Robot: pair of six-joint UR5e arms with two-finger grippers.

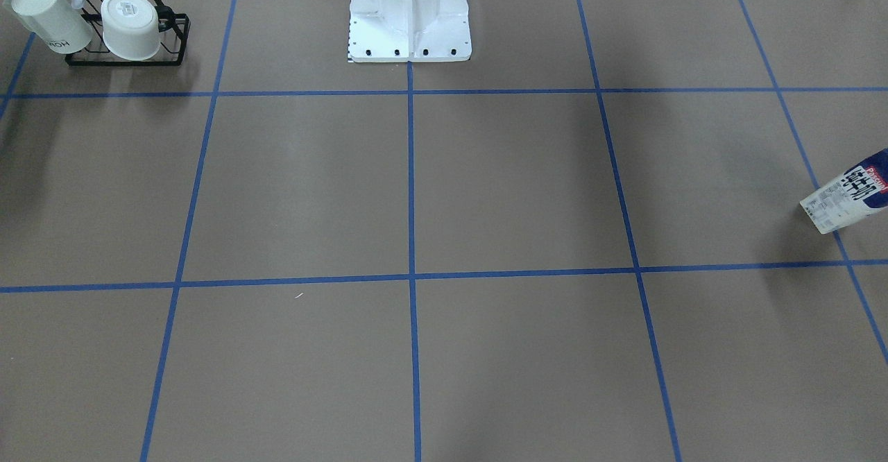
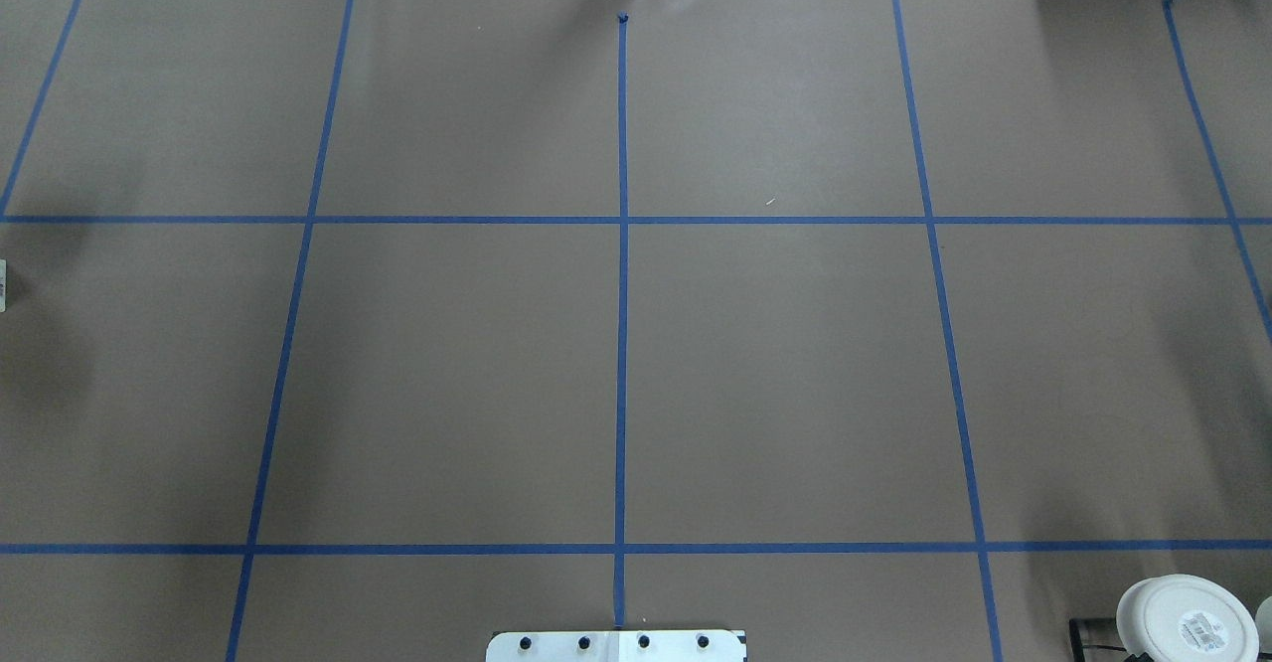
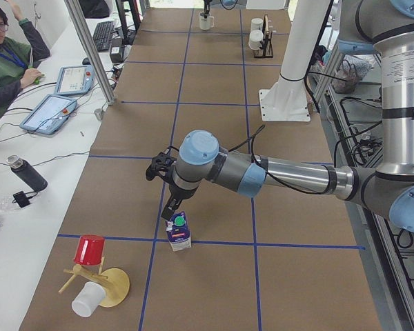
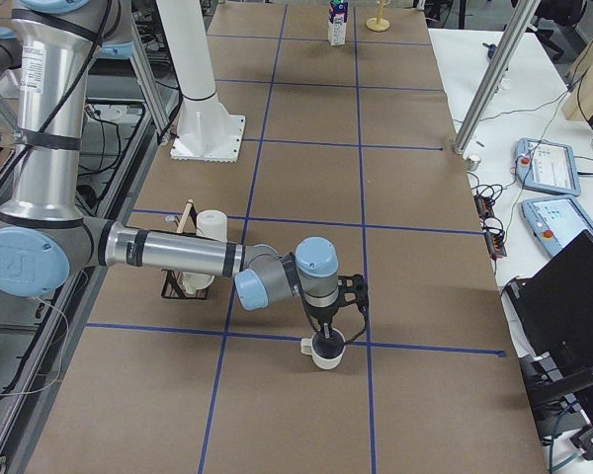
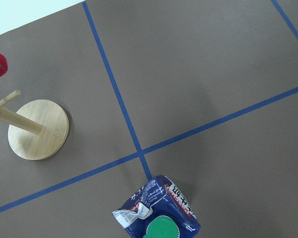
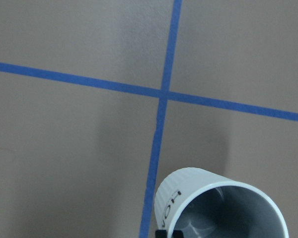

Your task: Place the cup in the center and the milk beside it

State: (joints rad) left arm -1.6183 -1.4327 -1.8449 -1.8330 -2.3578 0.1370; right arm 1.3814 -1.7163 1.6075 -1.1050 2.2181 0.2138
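The cup, a white ribbed mug (image 4: 326,355) with "HOME" lettering and a dark grey inside (image 6: 188,198), stands upright on the table's far right end. My right gripper (image 4: 326,336) reaches down onto its rim; I cannot tell if it is shut. The milk (image 3: 180,232) stands on a tape crossing at the table's left end, and shows in the front view (image 1: 850,198) and, with its green cap, in the left wrist view (image 5: 156,218). My left gripper (image 3: 171,210) hangs just above its top; its state is unclear. The center squares (image 2: 775,384) are bare.
A black rack (image 1: 128,56) holds two white cups, one lettered (image 1: 48,21), near the robot's base (image 1: 409,14). A wooden mug tree (image 3: 100,279) with a red cup (image 3: 90,249) and a white cup (image 3: 87,300) stands by the milk. An operator (image 3: 7,55) sits alongside.
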